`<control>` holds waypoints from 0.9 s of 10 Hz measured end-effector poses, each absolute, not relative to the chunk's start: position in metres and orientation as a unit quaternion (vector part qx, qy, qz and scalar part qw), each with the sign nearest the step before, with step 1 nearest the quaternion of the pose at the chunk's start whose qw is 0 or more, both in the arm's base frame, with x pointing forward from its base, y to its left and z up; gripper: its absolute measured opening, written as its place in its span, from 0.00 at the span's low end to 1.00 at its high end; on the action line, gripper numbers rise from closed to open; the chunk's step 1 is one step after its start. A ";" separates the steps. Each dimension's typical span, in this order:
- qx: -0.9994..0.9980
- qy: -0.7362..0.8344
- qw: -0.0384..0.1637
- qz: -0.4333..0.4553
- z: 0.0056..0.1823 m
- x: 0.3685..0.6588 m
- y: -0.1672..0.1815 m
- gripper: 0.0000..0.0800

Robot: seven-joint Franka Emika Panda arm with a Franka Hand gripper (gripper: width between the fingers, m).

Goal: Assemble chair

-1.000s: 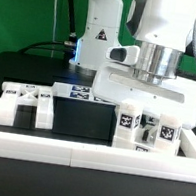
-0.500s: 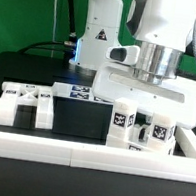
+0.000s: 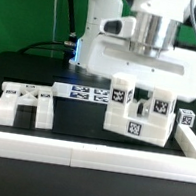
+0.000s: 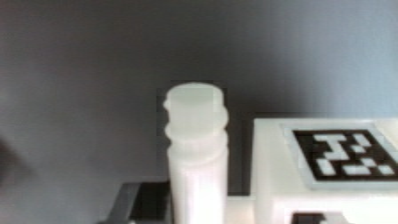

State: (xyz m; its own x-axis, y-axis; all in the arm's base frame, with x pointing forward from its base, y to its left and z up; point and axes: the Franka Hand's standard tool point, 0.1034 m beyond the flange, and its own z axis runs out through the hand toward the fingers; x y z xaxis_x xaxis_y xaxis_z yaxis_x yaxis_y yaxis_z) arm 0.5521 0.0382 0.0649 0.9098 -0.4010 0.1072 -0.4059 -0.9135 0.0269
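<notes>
My gripper (image 3: 144,82) is shut on a chunky white chair part (image 3: 137,114) that carries several black-and-white tags, and holds it up behind the front rail. In the wrist view a white ribbed post (image 4: 196,130) of that part rises between the dark fingers (image 4: 150,200). A tagged white block (image 4: 334,152) sits beside the post. A second tagged chair part (image 3: 22,105) lies at the exterior view's left. A small tagged cube (image 3: 187,117) sits at the right.
The marker board (image 3: 83,92) lies flat on the black table behind the parts. A plain white border rail (image 3: 88,157) runs along the front, with short side walls at both ends. The robot's white base (image 3: 95,35) stands at the back.
The hand has risen and shifted toward the exterior view's left, and the tagged chair part has come up with it. The small cube at the right now shows.
</notes>
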 end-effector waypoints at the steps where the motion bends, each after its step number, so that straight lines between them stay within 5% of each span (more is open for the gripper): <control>1: 0.977 -0.207 0.021 0.047 0.075 0.554 0.031 0.32; 5: 0.976 -0.205 0.027 -0.063 0.070 0.539 0.021 0.32; 9: 0.957 -0.204 0.013 -0.207 0.096 0.530 0.007 0.32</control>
State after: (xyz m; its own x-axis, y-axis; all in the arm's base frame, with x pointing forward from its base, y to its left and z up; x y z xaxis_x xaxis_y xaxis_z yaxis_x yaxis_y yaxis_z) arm 0.5302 0.0066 0.0955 0.8315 -0.3953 -0.3903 -0.3846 -0.9166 0.1089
